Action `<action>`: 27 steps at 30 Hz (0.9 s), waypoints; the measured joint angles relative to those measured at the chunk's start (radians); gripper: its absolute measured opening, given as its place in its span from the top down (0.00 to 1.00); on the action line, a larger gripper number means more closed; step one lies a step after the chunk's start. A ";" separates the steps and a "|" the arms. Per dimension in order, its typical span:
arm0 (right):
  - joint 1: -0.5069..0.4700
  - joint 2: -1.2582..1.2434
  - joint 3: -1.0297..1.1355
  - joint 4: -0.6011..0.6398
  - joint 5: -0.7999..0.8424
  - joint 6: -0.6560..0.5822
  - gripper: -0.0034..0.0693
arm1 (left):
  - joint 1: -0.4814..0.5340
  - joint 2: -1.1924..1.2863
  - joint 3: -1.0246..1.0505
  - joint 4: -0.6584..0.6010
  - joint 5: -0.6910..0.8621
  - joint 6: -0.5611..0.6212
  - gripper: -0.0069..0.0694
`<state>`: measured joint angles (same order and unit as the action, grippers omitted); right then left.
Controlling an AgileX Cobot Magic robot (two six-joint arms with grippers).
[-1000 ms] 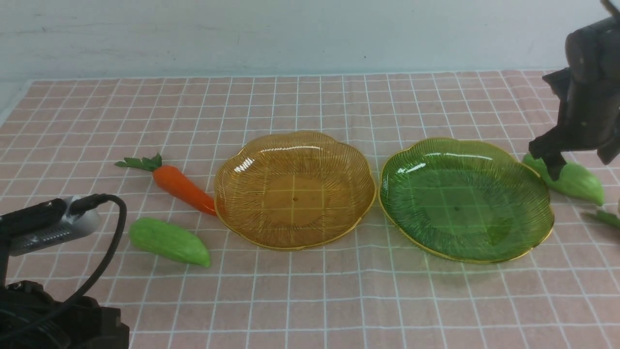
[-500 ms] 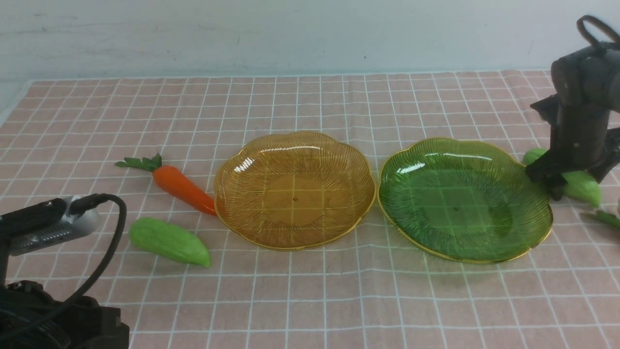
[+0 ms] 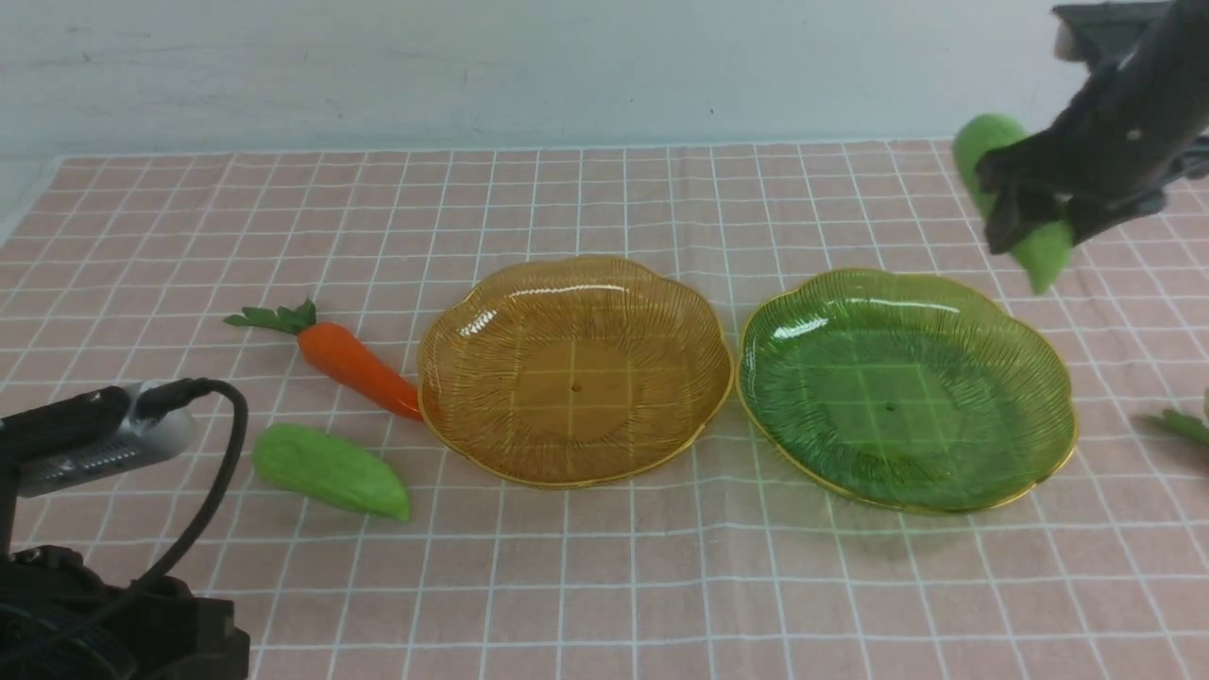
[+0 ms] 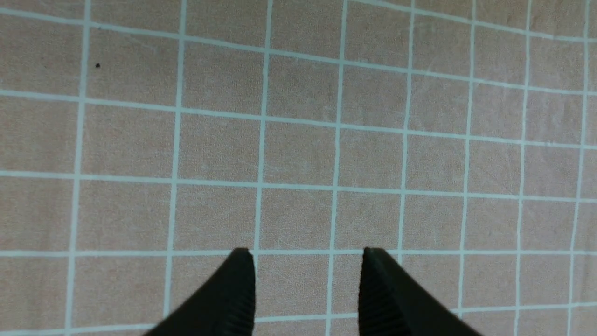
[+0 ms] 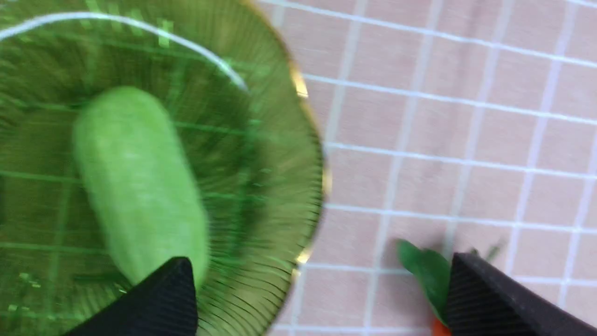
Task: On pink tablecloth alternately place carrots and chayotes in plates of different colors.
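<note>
My right claw [image 5: 322, 259] gapes wide and released in its wrist view, with a chayote [image 5: 140, 186] lying in the green plate [image 3: 907, 397]; the front view instead shows that chayote at my fingers, past the plate's one o'clock. My left claw [image 4: 308, 254] is parted, grasping nothing. The amber plate [image 3: 576, 387] has a carrot [image 3: 354, 364] at nine o'clock and another chayote [image 3: 331, 472] at eight. Carrot leaves [image 3: 1185, 425] show at the green plate's three o'clock.

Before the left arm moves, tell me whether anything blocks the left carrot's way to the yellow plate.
Nothing visible stands between the carrot and the yellow plate; its tip is right at the rim.
</note>
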<state>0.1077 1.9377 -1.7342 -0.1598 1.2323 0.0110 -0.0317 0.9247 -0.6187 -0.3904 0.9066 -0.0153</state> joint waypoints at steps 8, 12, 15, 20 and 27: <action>-0.206 -0.051 0.207 -0.025 -0.001 0.002 0.07 | 0.000 0.000 0.000 0.000 0.000 -0.004 0.53; -0.293 -0.051 0.348 -0.056 -0.001 0.005 0.15 | 0.000 0.000 0.000 0.000 0.000 -0.011 0.53; -0.339 -0.051 0.394 -0.075 -0.001 0.005 0.19 | 0.000 0.000 0.000 0.000 0.000 -0.011 0.53; -0.360 -0.051 0.404 -0.074 -0.012 0.005 0.24 | 0.000 0.000 0.000 0.000 0.000 -0.011 0.53; -0.361 -0.049 0.405 -0.024 -0.059 -0.016 0.26 | 0.000 0.000 0.000 0.000 0.000 -0.011 0.53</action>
<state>-0.2533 1.8883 -1.3296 -0.1836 1.1733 -0.0054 -0.0317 0.9247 -0.6187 -0.3904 0.9066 -0.0266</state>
